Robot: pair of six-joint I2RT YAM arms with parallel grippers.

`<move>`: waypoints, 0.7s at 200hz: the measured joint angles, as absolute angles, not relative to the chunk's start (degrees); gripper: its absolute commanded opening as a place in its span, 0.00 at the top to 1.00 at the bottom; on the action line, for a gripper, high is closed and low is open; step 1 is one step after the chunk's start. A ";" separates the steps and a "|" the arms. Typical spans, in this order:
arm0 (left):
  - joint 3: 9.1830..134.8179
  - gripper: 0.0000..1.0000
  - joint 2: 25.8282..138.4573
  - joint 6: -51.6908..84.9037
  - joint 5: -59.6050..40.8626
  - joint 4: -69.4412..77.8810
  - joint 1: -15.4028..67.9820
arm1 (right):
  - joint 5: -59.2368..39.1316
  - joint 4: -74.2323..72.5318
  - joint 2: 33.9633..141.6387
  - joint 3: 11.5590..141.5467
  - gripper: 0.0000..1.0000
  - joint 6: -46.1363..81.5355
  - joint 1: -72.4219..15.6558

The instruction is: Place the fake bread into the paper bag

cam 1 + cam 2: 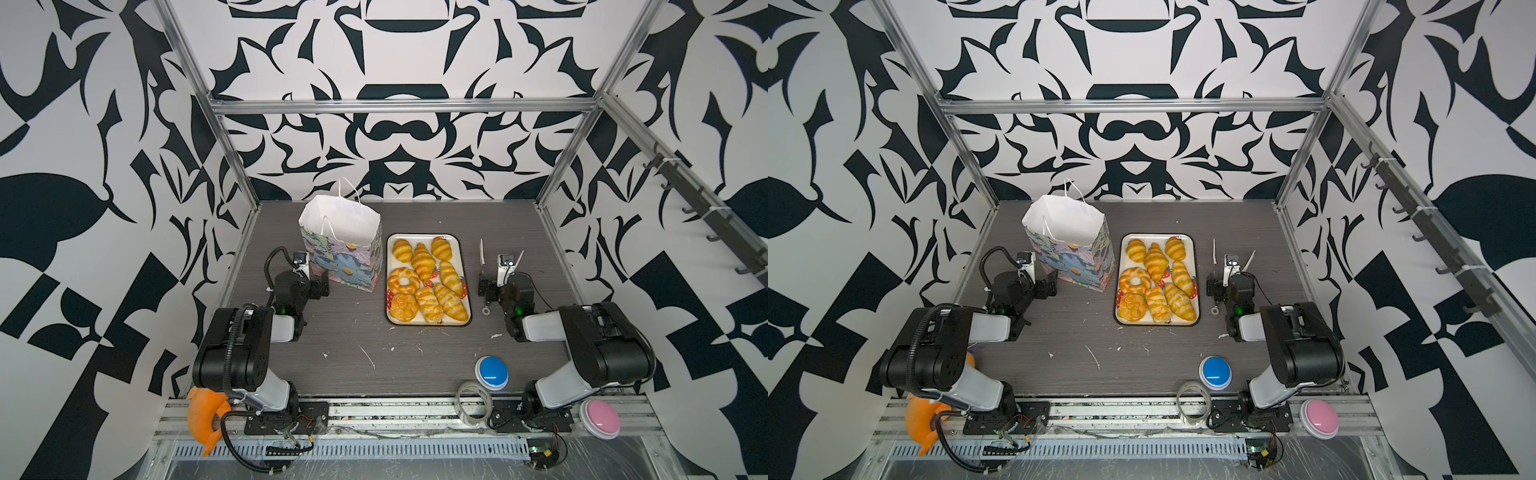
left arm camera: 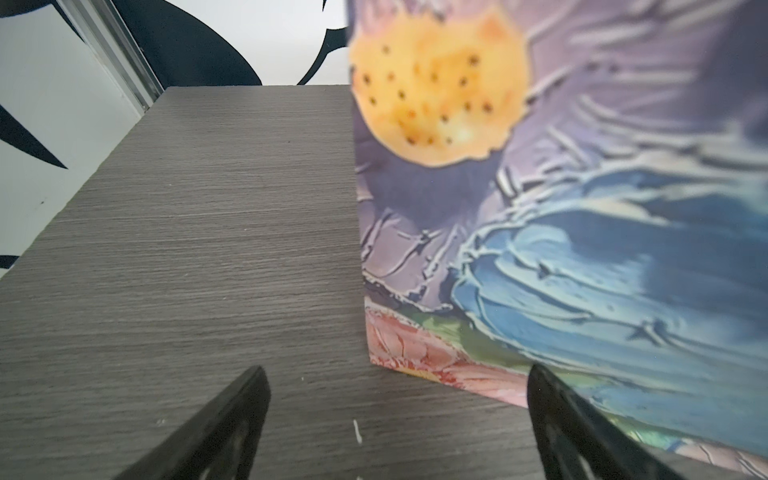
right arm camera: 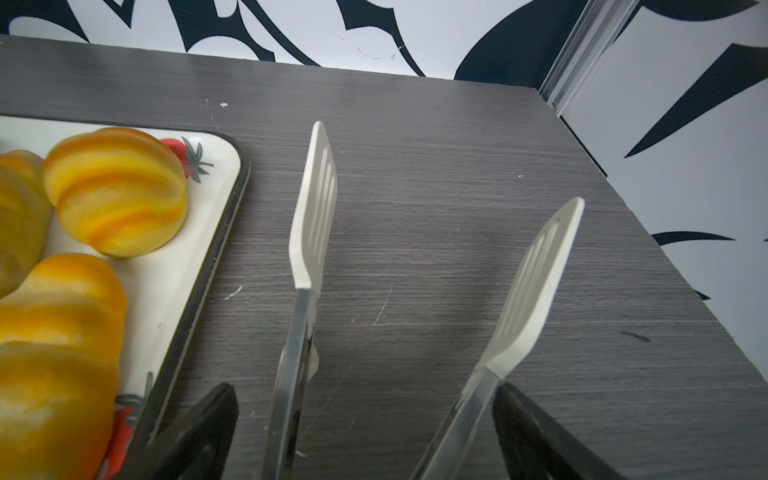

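The fake bread [image 1: 426, 284] lies on the strawberry tray [image 1: 462, 257], with the upright paper bag [image 1: 345, 253] just beside the tray, while the right gripper [image 3: 365, 432] is open around white-tipped tongs [image 3: 316, 208] spread wide, gripping nothing.

In both top views the left end effector [image 1: 320, 274] is just in front of the lower corner of the paper bag [image 1: 349, 257], and its fingers can partly be seen there. The bag's floor is hidden by its own walls. In the left wrist view the bag [image 2: 582, 249] runs past the picture's edge and its yellow flower centre is blurred; only the tips of the black fingers [image 2: 232, 419] show. In the right wrist view the tray [image 3: 195, 257] and the fake bread [image 3: 62, 332] are cut off at the edge, and the nearest pieces are out of focus. The tongs [image 3: 307, 257] leave the frame before their hinge.
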State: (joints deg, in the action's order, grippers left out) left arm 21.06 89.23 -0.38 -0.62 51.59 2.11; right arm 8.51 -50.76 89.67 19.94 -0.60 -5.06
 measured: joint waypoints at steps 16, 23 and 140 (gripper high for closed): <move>20.18 0.01 89.06 0.10 0.93 53.21 2.11 | 11.03 -47.53 88.27 20.38 0.01 0.25 -5.08; 18.96 0.01 88.38 0.40 2.00 54.33 2.13 | 12.43 -43.51 86.61 21.41 0.01 0.91 -5.08; 23.46 0.01 54.26 16.16 19.11 23.07 5.76 | 29.95 14.61 77.03 57.58 0.00 29.54 -4.99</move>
